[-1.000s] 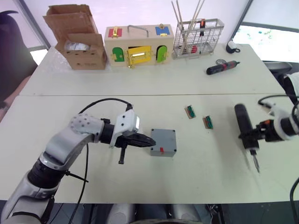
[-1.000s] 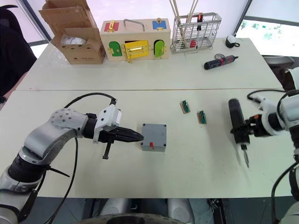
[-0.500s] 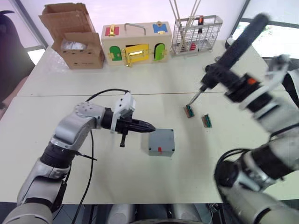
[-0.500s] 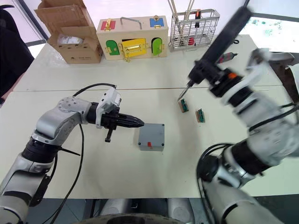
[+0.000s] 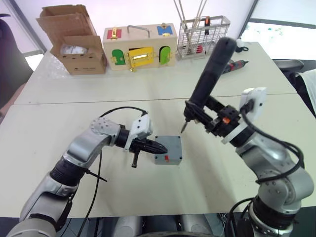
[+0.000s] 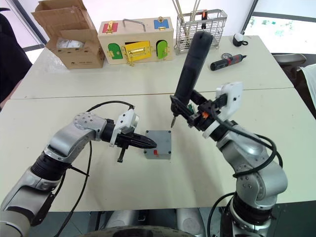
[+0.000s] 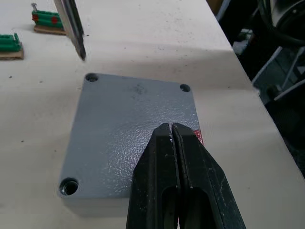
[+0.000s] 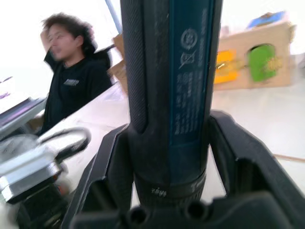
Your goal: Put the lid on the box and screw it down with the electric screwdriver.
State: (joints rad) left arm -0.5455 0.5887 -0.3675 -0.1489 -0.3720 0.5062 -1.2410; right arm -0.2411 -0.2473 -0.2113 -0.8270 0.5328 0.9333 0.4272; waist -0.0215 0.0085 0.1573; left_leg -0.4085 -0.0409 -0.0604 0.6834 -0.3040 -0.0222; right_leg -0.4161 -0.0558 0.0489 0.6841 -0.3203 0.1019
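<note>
Inspecting the head views first: the box sits at table centre with the lid already seated on it, a red mark on its near side. The left end effector, fingers pressed together, rests its tips on the lid from the box's 9 o'clock. The right end effector pinches the electric screwdriver low on its body, bit hanging just beyond the box's 1 o'clock corner, not touching.

Left wrist view: the lid is flat, textured grey plastic with open corner holes; it looks light and stiff, liable to slide, so holding it down from above seems sound.

Right wrist view: the driver's thick dark-blue barrel looks rigid and top-heavy; the low grip appears secure. A person sits beyond
</note>
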